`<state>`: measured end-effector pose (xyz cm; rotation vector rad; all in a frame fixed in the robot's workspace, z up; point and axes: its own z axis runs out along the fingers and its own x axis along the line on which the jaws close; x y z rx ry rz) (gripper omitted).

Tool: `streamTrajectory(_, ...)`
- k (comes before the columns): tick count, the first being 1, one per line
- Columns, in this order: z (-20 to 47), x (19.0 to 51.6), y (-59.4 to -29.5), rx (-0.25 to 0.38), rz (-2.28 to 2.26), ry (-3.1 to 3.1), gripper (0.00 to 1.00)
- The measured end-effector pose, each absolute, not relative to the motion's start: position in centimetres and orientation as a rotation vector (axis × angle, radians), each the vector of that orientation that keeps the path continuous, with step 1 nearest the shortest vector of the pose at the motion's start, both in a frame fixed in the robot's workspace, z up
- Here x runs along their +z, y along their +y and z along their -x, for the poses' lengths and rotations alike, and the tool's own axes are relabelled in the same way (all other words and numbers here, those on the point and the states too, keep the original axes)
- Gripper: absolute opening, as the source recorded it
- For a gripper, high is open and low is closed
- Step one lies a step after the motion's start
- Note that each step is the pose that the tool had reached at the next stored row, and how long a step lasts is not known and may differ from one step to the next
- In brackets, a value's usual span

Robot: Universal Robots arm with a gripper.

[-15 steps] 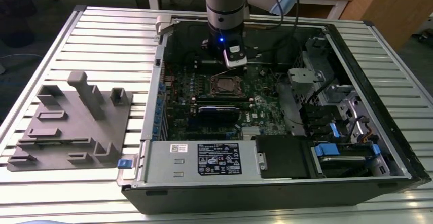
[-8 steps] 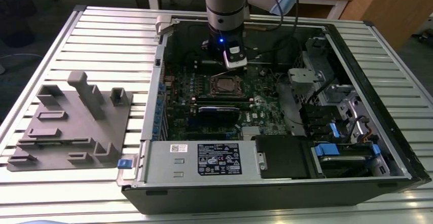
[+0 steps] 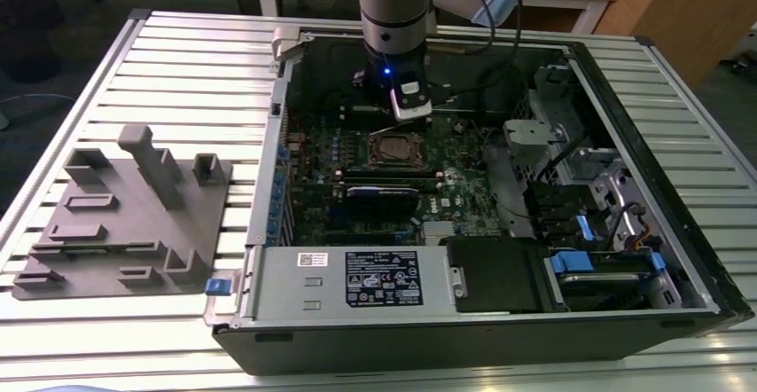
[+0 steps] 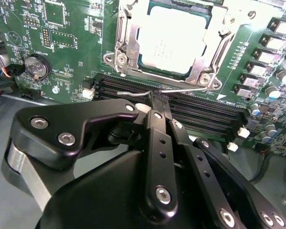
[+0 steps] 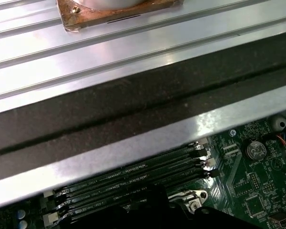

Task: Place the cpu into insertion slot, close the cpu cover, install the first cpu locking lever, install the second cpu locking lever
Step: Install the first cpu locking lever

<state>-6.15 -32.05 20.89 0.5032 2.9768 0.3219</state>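
In the second wrist view the cpu [image 4: 174, 40], pale silvery-grey, lies in the insertion slot [image 4: 200, 76] on the green board. The cpu cover [image 4: 127, 43] lies flat over its edges. A thin wire locking lever [image 4: 131, 94] runs along the slot's near side, above the memory slots. My gripper [image 4: 158, 101] is shut, with its black fingertips right at this lever's wire; whether they pinch it or just touch it I cannot tell. In the exterior view the gripper [image 3: 413, 113] hangs inside the open computer case, just behind the slot [image 3: 396, 150].
Black memory slots [image 4: 200, 112] lie beside the socket, and a coin battery [image 4: 34, 67] sits on the board. A grey fixture block [image 3: 130, 210] rests on the slatted table at the exterior view's left. The power supply [image 3: 355, 277] and drive cage [image 3: 591, 268] fill the case's front.
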Motion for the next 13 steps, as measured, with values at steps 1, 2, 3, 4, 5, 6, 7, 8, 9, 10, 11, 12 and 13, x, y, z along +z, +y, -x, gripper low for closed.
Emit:
streamTrajectory(1, 6.15, 20.85, -32.05, 0.322, -0.503, 2.977, 0.11)
streamTrajectory(2, 6.15, 20.83, -32.05, 0.321, -0.503, 2.977, 0.11)
streamTrajectory(3, 6.15, 20.80, -32.05, 0.320, -0.503, 2.977, 0.11)
streamTrajectory(4, 6.15, 20.76, -32.05, 0.319, -0.503, 2.977, 0.11)
streamTrajectory(5, 6.15, 20.72, -32.05, 0.319, -0.503, 2.977, 0.11)
streamTrajectory(6, 6.15, 20.70, -32.05, 0.318, -0.503, 2.977, 0.11)
streamTrajectory(7, 6.16, 20.68, -32.05, 0.318, -0.503, 2.977, 0.11)
streamTrajectory(8, 6.16, 20.67, -32.01, 0.318, -0.503, 2.977, 0.11)
streamTrajectory(9, 6.16, 20.66, -31.97, 0.317, -0.503, 2.977, 0.11)
streamTrajectory(10, 6.15, 20.65, -31.92, 0.317, -0.503, 2.977, 0.11)
streamTrajectory(11, 6.14, 20.64, -31.88, 0.317, -0.503, 2.977, 0.11)
streamTrajectory(12, 6.13, 20.63, -31.82, 0.316, -0.503, 2.977, 0.11)
streamTrajectory(13, 6.12, 20.61, -31.77, 0.316, -0.503, 2.977, 0.11)
